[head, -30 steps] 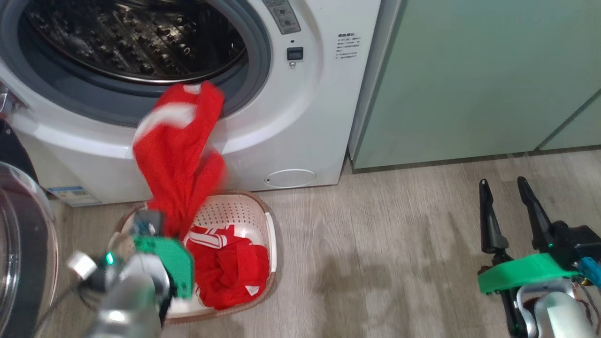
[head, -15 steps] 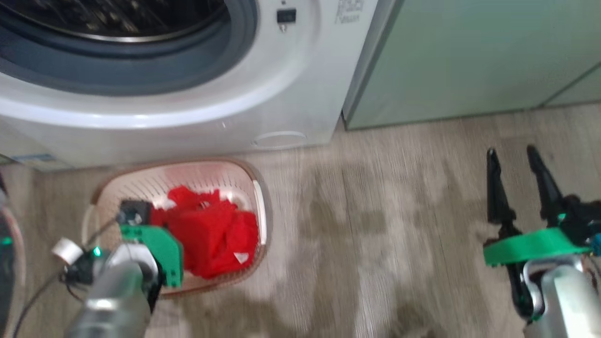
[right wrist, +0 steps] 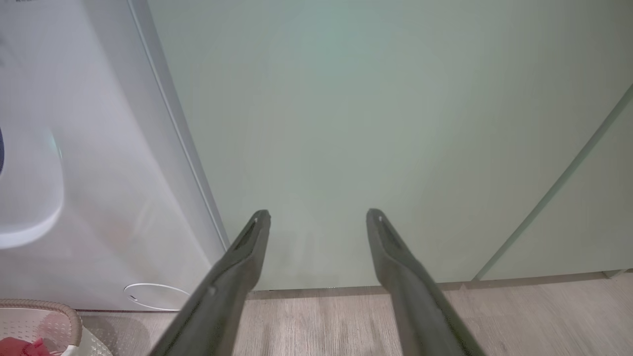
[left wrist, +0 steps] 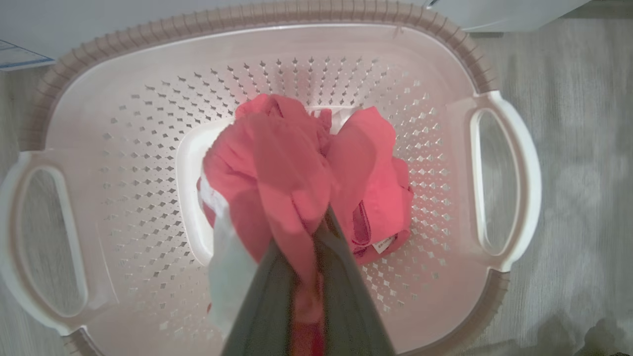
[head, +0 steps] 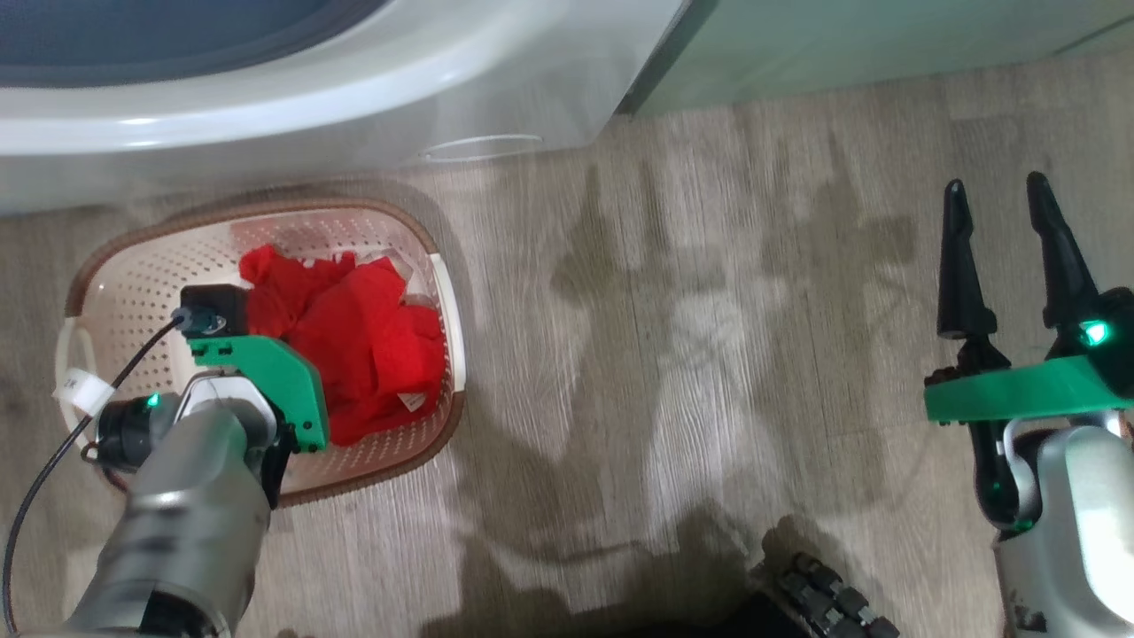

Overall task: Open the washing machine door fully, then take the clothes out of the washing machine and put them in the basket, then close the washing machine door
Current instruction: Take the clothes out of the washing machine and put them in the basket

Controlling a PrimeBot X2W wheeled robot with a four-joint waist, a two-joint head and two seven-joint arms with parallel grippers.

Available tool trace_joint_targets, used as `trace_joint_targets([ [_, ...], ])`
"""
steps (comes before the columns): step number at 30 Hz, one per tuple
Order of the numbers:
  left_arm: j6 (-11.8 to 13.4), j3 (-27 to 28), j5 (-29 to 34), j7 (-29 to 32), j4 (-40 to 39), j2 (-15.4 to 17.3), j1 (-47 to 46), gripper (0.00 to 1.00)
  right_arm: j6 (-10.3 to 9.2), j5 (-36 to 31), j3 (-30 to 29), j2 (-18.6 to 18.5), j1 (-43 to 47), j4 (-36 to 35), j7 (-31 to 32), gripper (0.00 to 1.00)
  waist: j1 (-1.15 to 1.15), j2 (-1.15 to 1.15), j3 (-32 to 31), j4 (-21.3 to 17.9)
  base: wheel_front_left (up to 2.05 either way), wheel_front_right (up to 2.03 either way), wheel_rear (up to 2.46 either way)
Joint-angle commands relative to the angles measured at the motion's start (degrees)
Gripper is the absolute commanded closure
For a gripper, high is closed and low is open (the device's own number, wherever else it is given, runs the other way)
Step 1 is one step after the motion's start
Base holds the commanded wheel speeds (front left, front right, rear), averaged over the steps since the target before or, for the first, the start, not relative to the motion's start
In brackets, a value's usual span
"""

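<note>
The cream basket (head: 106, 257) stands on the floor in front of the white washing machine (head: 354, 115). Red clothes (head: 372, 346) lie in its right half. My left arm (head: 257, 390) hangs over the basket. In the left wrist view my left gripper (left wrist: 321, 217) is shut on a bunched red garment (left wrist: 277, 163) dangling above the basket (left wrist: 247, 17), with another red piece (left wrist: 385, 198) lying below. My right gripper (head: 994, 183) is open and holds nothing, over bare floor far to the right. The washing machine door is out of view.
Pale green cabinets (head: 842, 35) stand right of the machine, and my right gripper (right wrist: 319, 215) faces them. Wooden floor (head: 664, 354) stretches between basket and right arm. A dark part of my base (head: 824, 602) shows at the bottom edge.
The head camera has tilted down. My left gripper has drawn the red garment off the drum's lip and down over the basket. The right gripper has stayed open.
</note>
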Motion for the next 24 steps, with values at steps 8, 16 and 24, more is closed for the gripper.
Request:
trace_joint_targets([
  [8,1.08,0.52,-0.57,-4.09,-0.69,1.18,1.09,0.0,-0.04,-0.88,0.73,-0.76,0.42,-1.65,-0.34,0.0,0.0,0.0,-2.06,1.02,0.0,0.0,0.0],
  [16,-0.3,0.96,-1.89,-10.56,-0.69,1.25,3.69,0.0,-0.04,-0.56,1.8,-0.33,2.44,-0.35,-0.34,0.0,0.0,0.0,-10.74,2.46,0.0,0.0,0.0],
  [24,-2.89,4.24,-4.25,-12.26,-9.79,3.01,8.09,0.0,-0.04,-0.1,2.13,0.01,6.5,0.83,-0.34,0.0,0.0,0.0,-19.88,3.78,0.0,0.0,0.0],
])
